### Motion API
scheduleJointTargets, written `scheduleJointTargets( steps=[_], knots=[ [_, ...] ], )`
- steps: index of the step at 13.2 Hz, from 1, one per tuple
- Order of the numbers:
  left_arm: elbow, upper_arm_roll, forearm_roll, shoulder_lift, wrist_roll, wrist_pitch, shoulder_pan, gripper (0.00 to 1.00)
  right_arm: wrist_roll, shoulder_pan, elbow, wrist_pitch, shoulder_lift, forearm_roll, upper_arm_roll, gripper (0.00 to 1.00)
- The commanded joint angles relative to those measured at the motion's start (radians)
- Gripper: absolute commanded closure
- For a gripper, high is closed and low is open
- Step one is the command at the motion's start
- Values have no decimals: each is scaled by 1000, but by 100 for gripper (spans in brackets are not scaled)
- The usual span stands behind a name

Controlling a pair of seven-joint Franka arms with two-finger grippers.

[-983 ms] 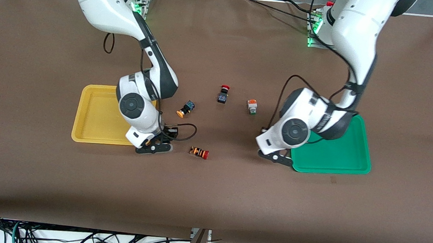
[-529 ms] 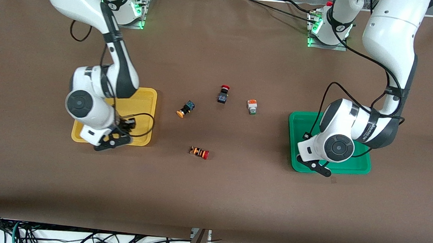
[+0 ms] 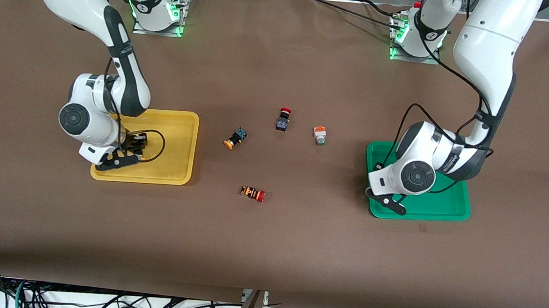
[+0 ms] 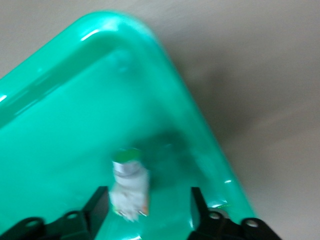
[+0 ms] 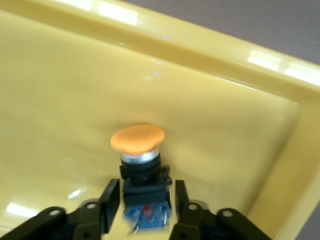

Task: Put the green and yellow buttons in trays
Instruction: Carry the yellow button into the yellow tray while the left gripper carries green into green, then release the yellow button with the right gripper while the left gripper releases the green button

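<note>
My right gripper is low over the yellow tray, near its middle. In the right wrist view its fingers stand slightly apart from a black-bodied button with a yellow-orange cap on the tray floor. My left gripper is over the green tray. Its fingers are wide apart around a white button with a green tip over the tray floor. Another yellow-capped button and another white button lie on the table between the trays.
A black switch with a red cap stands mid-table. An orange-striped switch with a red cap lies nearer the front camera. The brown table cover spreads around both trays.
Both arms swung outward from the table's middle to their trays, carrying a button each. Both grippers now stand open around their buttons low in the trays.
</note>
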Motion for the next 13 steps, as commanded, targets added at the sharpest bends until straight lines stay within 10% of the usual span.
scheduleJointTargets(
  steps=[1,8,11,13],
  knots=[
    [-22,-105,-78,-58,-206,-40,-20,0,22,-4,-13,-17,-61,16,20,23],
    [-140,-169,-86,21,-640,176,-147,0,590,2,82,-148,-81,18,242,23],
    [-203,-167,-81,24,-679,253,-170,0,802,34,96,-101,-49,185,334,22],
    [-204,-169,-84,18,-681,250,-169,66,908,82,96,-18,-9,222,338,18]
  ],
)
